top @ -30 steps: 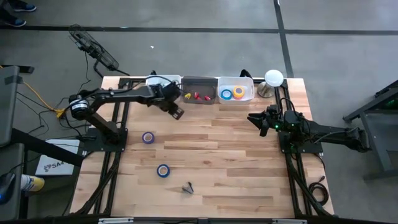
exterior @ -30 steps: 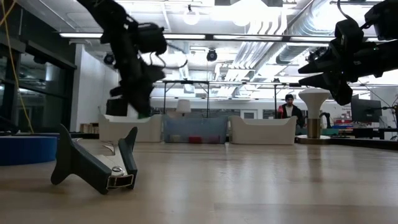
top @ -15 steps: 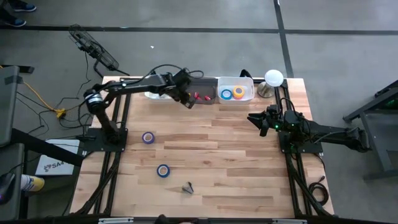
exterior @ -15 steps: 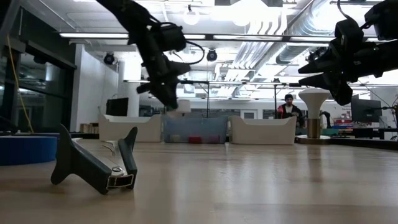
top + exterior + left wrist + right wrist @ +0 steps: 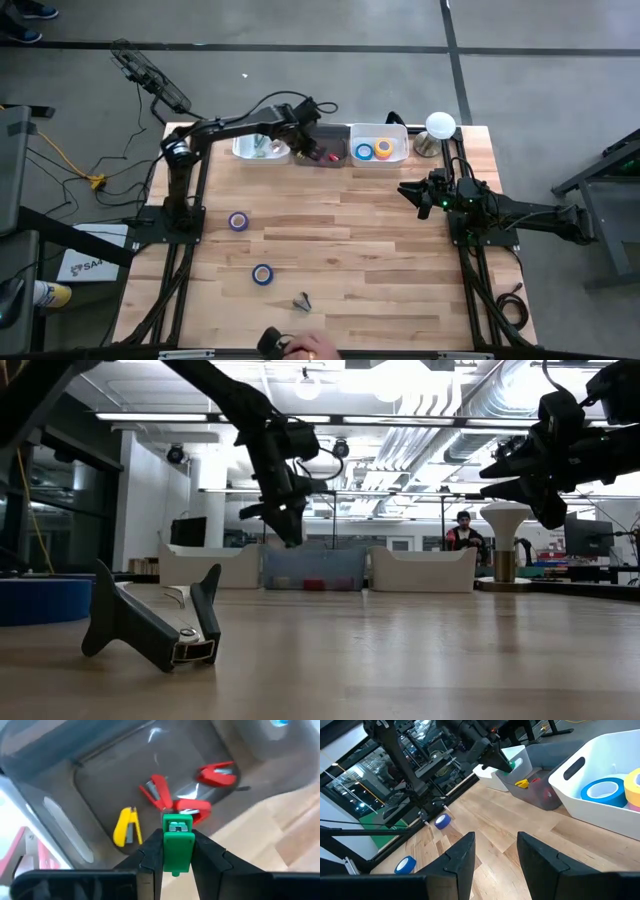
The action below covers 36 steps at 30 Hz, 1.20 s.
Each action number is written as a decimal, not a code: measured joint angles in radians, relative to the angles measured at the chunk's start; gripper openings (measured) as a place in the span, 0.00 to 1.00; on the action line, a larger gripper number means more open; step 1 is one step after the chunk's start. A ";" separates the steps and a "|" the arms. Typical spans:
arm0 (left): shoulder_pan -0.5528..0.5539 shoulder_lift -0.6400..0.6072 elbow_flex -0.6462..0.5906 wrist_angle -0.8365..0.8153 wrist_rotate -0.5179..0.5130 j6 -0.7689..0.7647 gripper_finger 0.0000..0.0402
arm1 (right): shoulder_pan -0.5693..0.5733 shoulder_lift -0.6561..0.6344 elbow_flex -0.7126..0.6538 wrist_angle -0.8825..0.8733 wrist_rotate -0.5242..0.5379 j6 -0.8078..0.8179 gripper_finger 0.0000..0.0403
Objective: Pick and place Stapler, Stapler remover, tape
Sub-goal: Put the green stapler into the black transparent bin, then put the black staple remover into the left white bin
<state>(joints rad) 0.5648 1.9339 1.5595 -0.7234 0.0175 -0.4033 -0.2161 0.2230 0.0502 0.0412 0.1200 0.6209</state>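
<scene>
The left end effector is now hanging over the grey middle bin at the far edge of the worktop, having swung there from the left, so the drop is likely imminent. Its fingers are clamping a small green stapler with a silvery top, above the red and yellow staplers already binned. The right end effector is waiting at the right, fingers apart and empty. Two blue tape rolls are lying mid-worktop.
</scene>
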 joint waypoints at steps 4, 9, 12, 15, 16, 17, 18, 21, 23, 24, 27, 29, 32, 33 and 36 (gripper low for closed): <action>0.020 0.031 0.020 -0.020 0.011 -0.024 0.18 | 0.000 0.000 0.000 0.000 0.000 0.000 0.34; 0.035 0.053 0.020 -0.022 0.053 -0.049 0.18 | 0.000 0.000 0.000 0.000 0.000 0.000 0.34; 0.039 0.052 0.021 -0.018 0.052 -0.067 0.18 | 0.000 0.000 0.000 0.000 0.000 0.000 0.34; 0.039 0.052 0.020 -0.020 0.052 -0.077 0.18 | 0.000 0.000 0.000 0.000 0.000 0.000 0.34; 0.041 0.052 0.020 -0.019 0.052 -0.078 0.19 | 0.000 0.000 0.000 0.000 0.000 0.000 0.34; 0.044 0.052 0.020 -0.020 0.055 -0.078 0.20 | 0.000 0.000 0.000 0.000 0.000 0.000 0.34; 0.044 0.052 0.020 -0.020 0.062 -0.080 0.21 | 0.000 0.000 0.000 0.000 0.000 0.000 0.34; 0.045 0.052 0.020 -0.019 0.077 -0.081 0.25 | 0.000 0.000 0.000 0.000 0.000 0.000 0.34; 0.045 0.052 0.020 -0.020 0.078 -0.081 0.28 | 0.000 0.000 0.000 0.000 0.000 0.000 0.34; 0.045 0.052 0.020 -0.020 0.078 -0.082 0.30 | 0.000 0.000 0.000 0.000 0.000 0.000 0.34; 0.045 0.052 0.020 -0.019 0.082 -0.083 0.35 | 0.000 0.000 0.000 0.000 0.000 0.000 0.34; 0.045 0.052 0.020 -0.019 0.086 -0.083 0.38 | 0.000 0.000 0.000 0.000 0.000 0.000 0.34; 0.045 0.052 0.020 -0.019 0.099 -0.083 0.42 | 0.000 0.000 0.000 0.000 0.000 0.000 0.34; 0.045 0.052 0.020 -0.019 0.103 -0.083 0.43 | 0.000 0.000 0.000 0.000 0.000 0.000 0.34; 0.045 0.047 0.020 -0.022 0.116 -0.083 0.44 | 0.000 0.000 0.000 0.000 0.000 0.000 0.34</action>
<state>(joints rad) 0.6098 1.9804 1.5794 -0.7453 0.1335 -0.4859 -0.2165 0.2230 0.0502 0.0410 0.1203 0.6209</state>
